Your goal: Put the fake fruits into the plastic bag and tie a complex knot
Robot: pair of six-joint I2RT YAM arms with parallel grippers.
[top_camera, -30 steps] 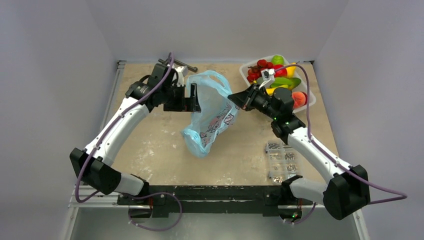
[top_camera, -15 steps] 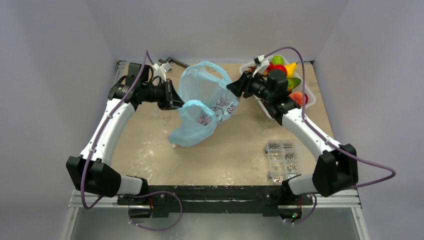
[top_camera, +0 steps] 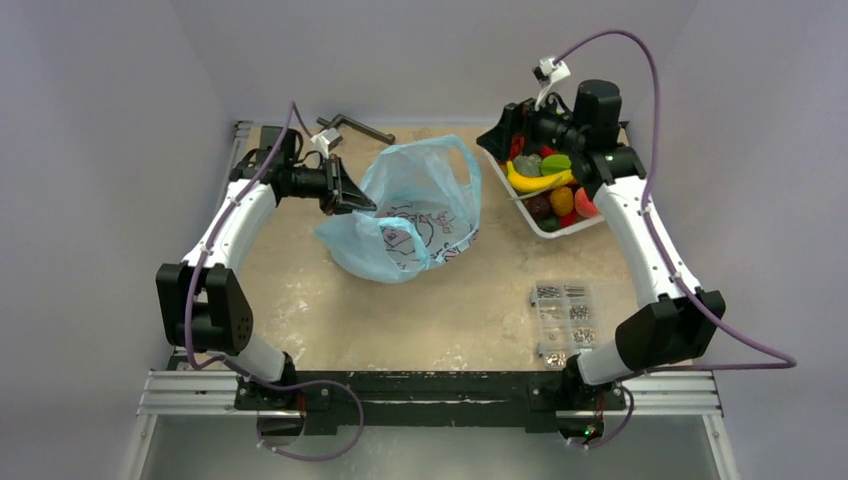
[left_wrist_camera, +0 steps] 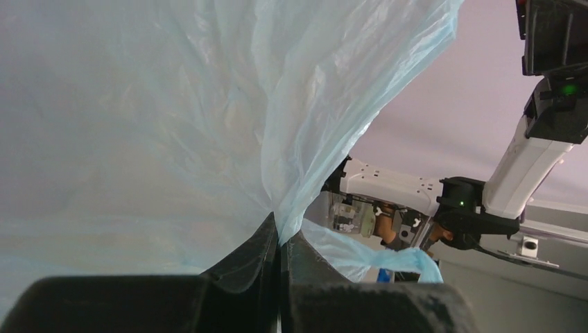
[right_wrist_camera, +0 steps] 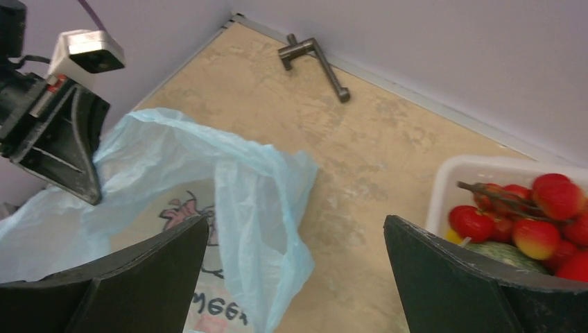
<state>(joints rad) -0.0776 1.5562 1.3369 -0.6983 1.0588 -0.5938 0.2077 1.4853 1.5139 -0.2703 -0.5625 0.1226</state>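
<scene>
Inside white tray (right_wrist_camera: 438,202), fake fruits (right_wrist_camera: 548,201)

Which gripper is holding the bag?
The left gripper, shut on the edge of the blue bag; the right gripper is open and empty by the white tray.

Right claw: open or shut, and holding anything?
Open, empty: in its wrist view the right claw has its black fingers wide apart, nothing between them; the thin light-blue plastic bag lies below.
</scene>
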